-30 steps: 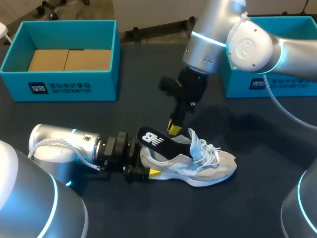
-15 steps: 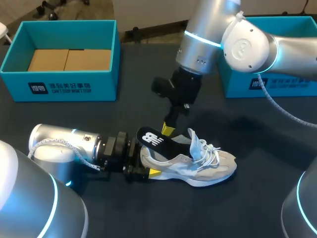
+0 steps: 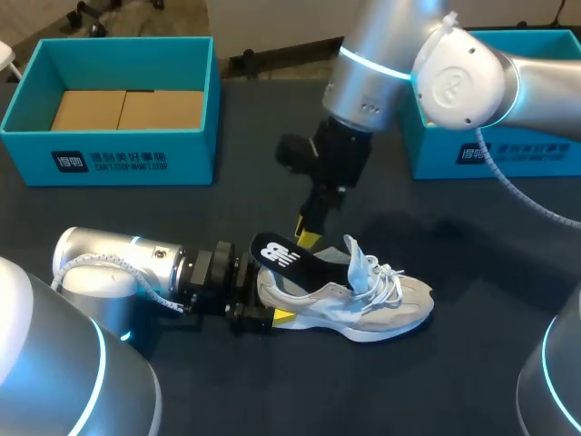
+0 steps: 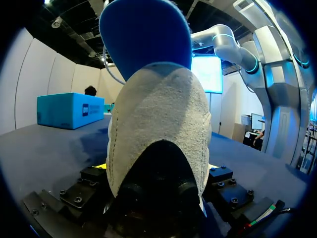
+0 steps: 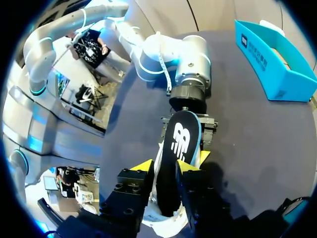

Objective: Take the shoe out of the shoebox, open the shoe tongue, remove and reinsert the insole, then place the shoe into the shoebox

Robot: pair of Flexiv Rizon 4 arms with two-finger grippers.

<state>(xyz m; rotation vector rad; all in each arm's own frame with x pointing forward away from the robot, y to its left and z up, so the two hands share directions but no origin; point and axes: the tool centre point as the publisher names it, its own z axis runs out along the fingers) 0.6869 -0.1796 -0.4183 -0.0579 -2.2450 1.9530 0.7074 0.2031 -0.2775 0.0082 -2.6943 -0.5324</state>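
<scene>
Shoe sits upright on its sole on the table, out of the box, toe toward my right side and heel toward my left arm. The tongue is flipped up and the laces are loose, so the opening is wide enough for the insole to pass. The black insole is half in: front end down inside the shoe, heel end sticking up and back over the heel collar.

Left end effector lies low along the table and is clamped on the shoe's heel, a yellow tip on each side. In the left wrist view the heel fills the space between its fingers. Likely purpose: pin the shoe so it doesn't slide while the insole is worked.

Right end effector comes down from above at the insole's raised end. Its fingers are a moderate gap apart, straddling the insole. One tip is at the insole's edge, the other looks just off it, so I judge no firm pinch. It's the insole step; can't tell whether it is going out or in.

Open teal shoebox stands well apart at the far left, ready for the shoe. A second teal box sits far right, behind the right arm.
</scene>
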